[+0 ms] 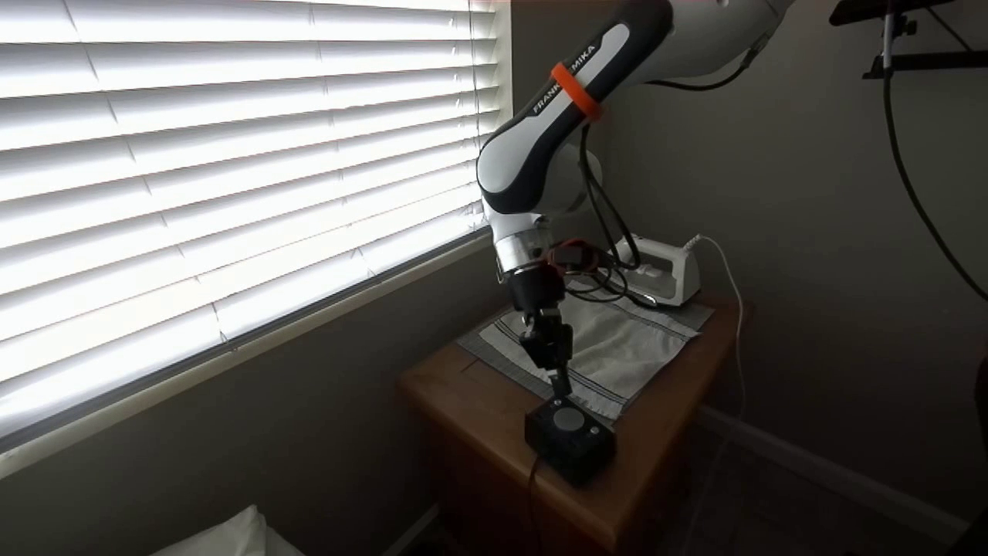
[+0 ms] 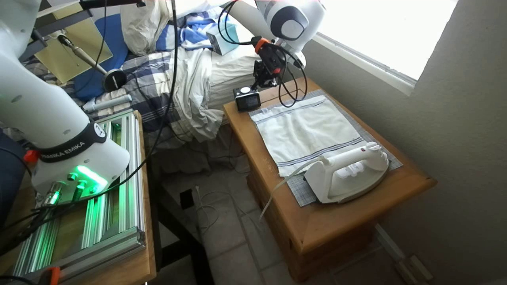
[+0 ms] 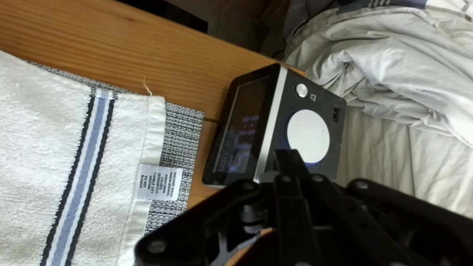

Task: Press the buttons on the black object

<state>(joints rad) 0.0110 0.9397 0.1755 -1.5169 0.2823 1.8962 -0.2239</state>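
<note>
The black object (image 1: 571, 455) is a squat boxy device near one end of the wooden table, and it shows in both exterior views (image 2: 248, 103). In the wrist view the black object (image 3: 327, 101) has a lit screen, a large pale round button (image 3: 308, 136) with a blue rim, a small silver button (image 3: 301, 90) and a port. My gripper (image 1: 563, 386) points down at its top, by the edge near the towel. In the wrist view my gripper (image 3: 290, 159) is shut, holds nothing, and its fingertips overlap the large button's edge. I cannot tell whether they touch the device.
A white towel (image 2: 305, 126) on a grey mat lies beside the device on the wooden table (image 2: 273, 198). A white clothes iron (image 2: 348, 178) with a cord stands at the far end. A bed (image 2: 198, 79) and a window (image 1: 231, 154) are close by.
</note>
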